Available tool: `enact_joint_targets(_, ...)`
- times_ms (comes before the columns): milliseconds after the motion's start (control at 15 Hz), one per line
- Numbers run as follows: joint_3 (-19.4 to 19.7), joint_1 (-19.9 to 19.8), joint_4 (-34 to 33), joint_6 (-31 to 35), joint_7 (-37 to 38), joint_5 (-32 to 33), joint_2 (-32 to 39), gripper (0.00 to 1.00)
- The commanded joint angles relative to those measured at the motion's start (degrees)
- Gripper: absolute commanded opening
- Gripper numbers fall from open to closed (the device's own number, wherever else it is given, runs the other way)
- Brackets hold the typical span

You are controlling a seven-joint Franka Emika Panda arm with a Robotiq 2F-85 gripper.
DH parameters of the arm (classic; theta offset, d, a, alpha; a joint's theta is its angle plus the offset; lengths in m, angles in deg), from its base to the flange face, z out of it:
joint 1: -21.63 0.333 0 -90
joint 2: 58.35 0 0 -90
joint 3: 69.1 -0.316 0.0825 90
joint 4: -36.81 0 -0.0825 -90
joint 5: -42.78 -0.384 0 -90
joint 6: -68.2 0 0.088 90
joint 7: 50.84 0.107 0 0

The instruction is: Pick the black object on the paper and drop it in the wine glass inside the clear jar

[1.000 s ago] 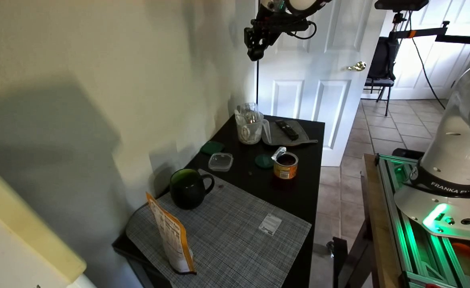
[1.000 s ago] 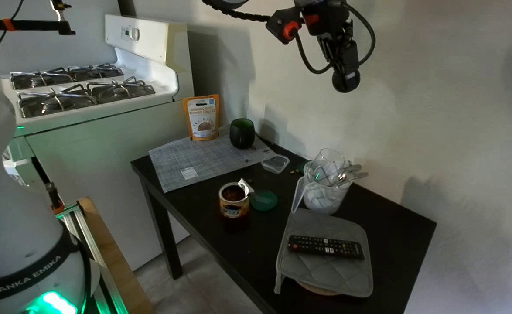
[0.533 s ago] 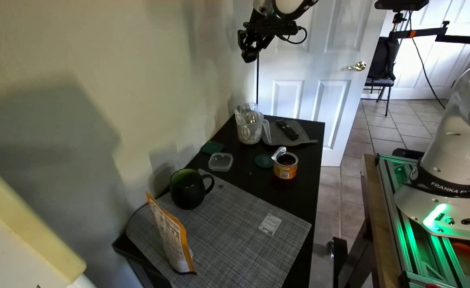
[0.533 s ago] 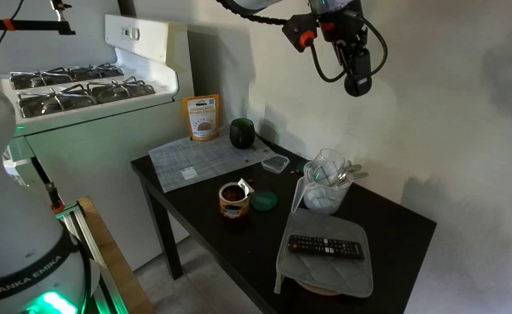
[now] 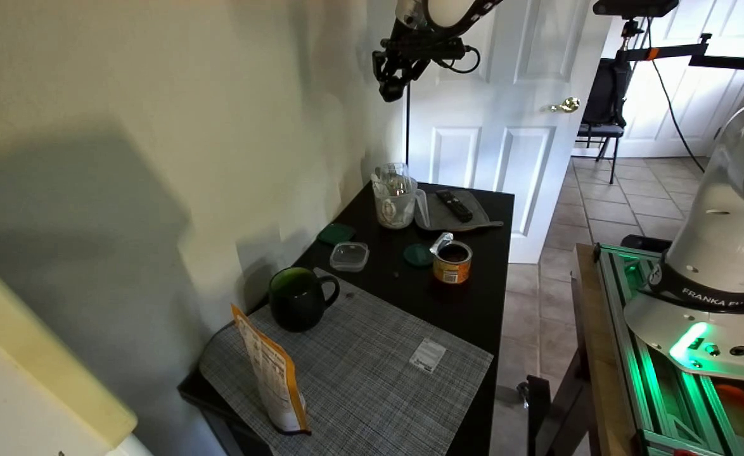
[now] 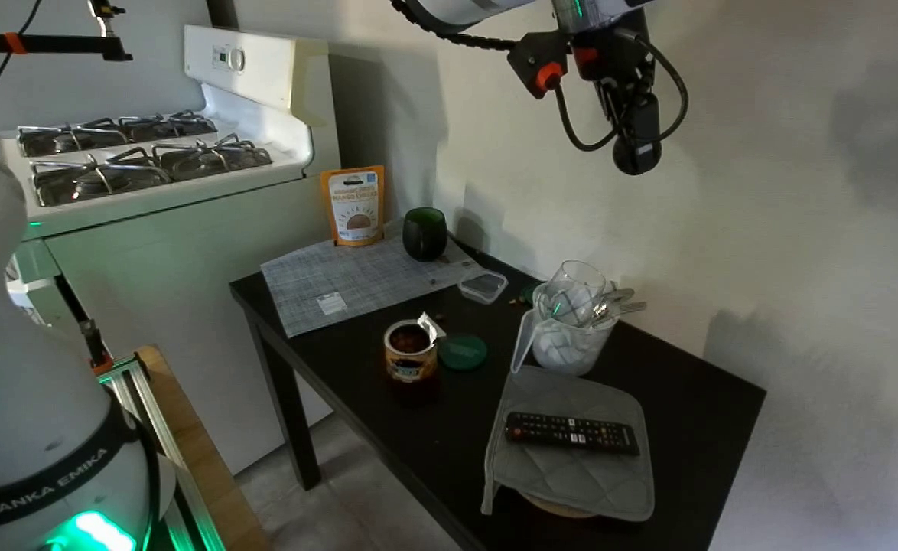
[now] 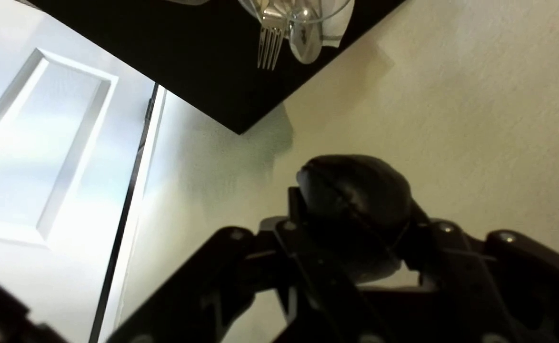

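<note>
Claw (image 7: 357, 214), well above tabletop (image 6: 694, 413), pinches black object (image 7: 361, 188), prob. light & a bit slick w/ some give, so best hold is across its widest part w/ mod. squeeze.

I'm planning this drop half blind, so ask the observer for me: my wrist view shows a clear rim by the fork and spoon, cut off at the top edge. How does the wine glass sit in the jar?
Observer: In both exterior views, the wine glass is mouth up, its bowl rising above the rim of the clear jar.
Operator: Am I low enough to let go?
Observer: Probably yes, though both exterior views show the hand well above the glass, with open air between.
Operator: Anything beside that jar I'm not seeing?
Observer: Yes, a black remote lying on a grey pot holder.
</note>
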Motion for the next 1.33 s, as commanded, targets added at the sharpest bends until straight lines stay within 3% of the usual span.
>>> enact_joint_targets(0, 1.07, 1.55, -1.18, -1.20, 1.87, 0.55, 0.96, 0.21)
enact_joint_targets(133, 1.24, 1.80, -1.45, -1.77, 2.50, 0.57, 1.18, 0.21)
enact_joint_targets(200, 1.36, 1.86, -1.57, -1.98, 2.84, 0.75, 1.24, 0.71)
enact_joint_targets(267, 1.46, 1.92, -1.79, -2.27, 2.86, 0.55, 1.33, 0.72)
enact_joint_targets(533, 1.82, 1.97, -2.63, -3.01, 3.11, 0.35, 1.45, 0.99)
enact_joint_targets(933, 2.00, 2.19, -3.48, -4.06, 3.18, 0.19, 1.30, 1.00)
enact_joint_targets(1133, 1.27, 3.14, -1.90, -5.97, -2.70, -2.49, -1.15, 1.00)
enact_joint_targets(1267, 1.91, 2.84, -2.94, -3.60, -0.34, -0.84, 0.66, 1.00)
